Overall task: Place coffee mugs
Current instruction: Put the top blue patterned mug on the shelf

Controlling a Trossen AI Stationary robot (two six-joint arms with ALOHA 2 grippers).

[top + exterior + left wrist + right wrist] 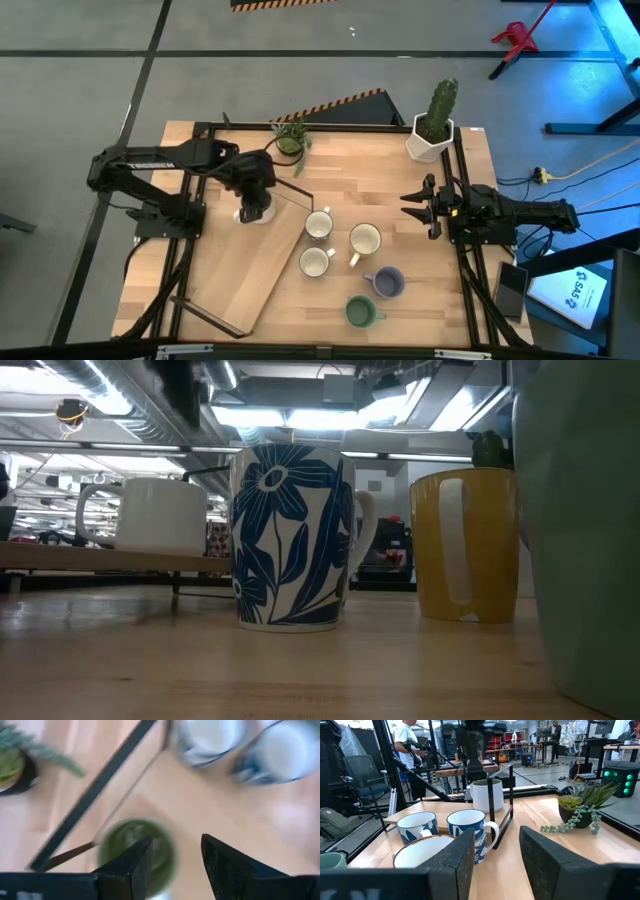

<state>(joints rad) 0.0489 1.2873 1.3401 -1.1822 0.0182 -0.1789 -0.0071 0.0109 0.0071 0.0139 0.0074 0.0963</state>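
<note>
Since only one mug stands on the wooden tray (240,270), the job looks barely started: one placed, five left, if the tray is where all the mugs belong.

The placed mug (131,840), white outside and green inside, sits at the tray's far corner directly beneath the left gripper (255,205). In the left wrist view the jaws stand apart with bare tray showing between them, and the mug lies below them, off toward one finger rather than centred in the gap. I judge it to be set down and not gripped, though the view is blurred.

The other five are on bare table, off the tray and between the two grippers. Closest to the left jaws is a white mug (318,225), with a second white mug (316,262) just beyond it. A third pale mug (365,238) lies roughly midway between the two grippers. The lavender mug (388,282) and green mug (362,311) are farther from the left jaws and nearer the right arm's side.

The right gripper (408,206) waits at the table's edge, jaws part open and empty, pointed at the cluster, with the pale mug nearest its fingertips.
</note>
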